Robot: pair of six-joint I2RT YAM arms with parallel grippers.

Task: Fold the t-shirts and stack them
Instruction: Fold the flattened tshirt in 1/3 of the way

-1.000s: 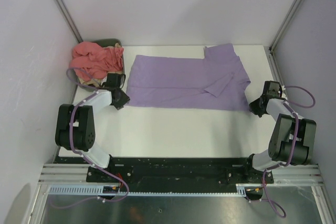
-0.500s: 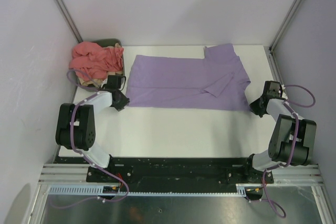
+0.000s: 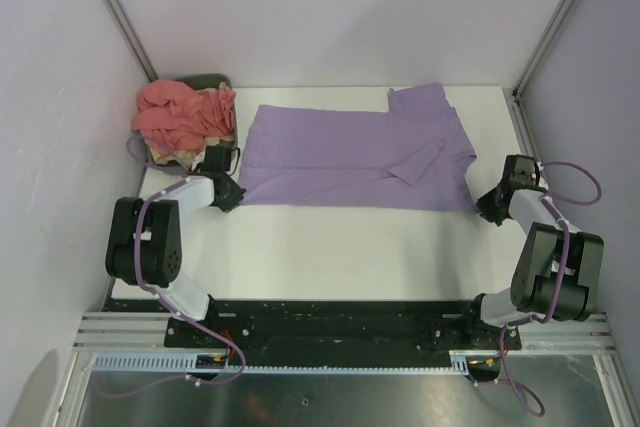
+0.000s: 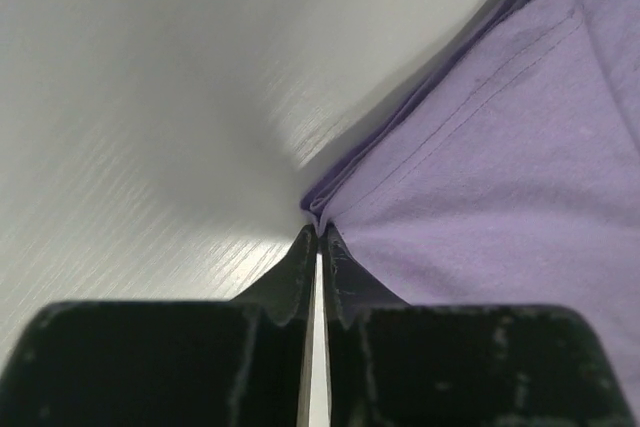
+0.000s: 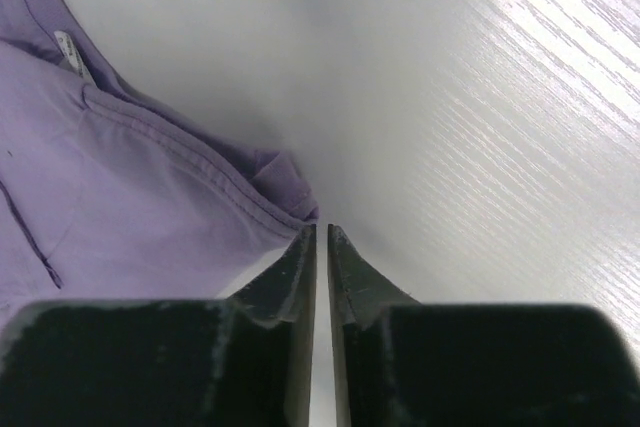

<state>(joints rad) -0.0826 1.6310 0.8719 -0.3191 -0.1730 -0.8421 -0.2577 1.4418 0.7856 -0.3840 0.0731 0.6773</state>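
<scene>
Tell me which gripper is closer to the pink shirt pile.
Left. The left gripper sits at the purple shirt's near-left corner, just in front of the pink shirt pile. The right gripper is at the shirt's near-right corner, across the table from the pile.

Spread t-shirt (image 3: 350,157) lies on table (image 3: 340,247), one near corner at the left gripper (image 3: 237,194) tips, the other at the right gripper (image 3: 482,205) tips. Bin (image 3: 205,80) holding heaped t-shirts (image 3: 180,112) stands just beyond the left gripper.

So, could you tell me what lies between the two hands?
The purple shirt, spread out, fills the stretch between the left hand and right hand; the top view shows it.
</scene>
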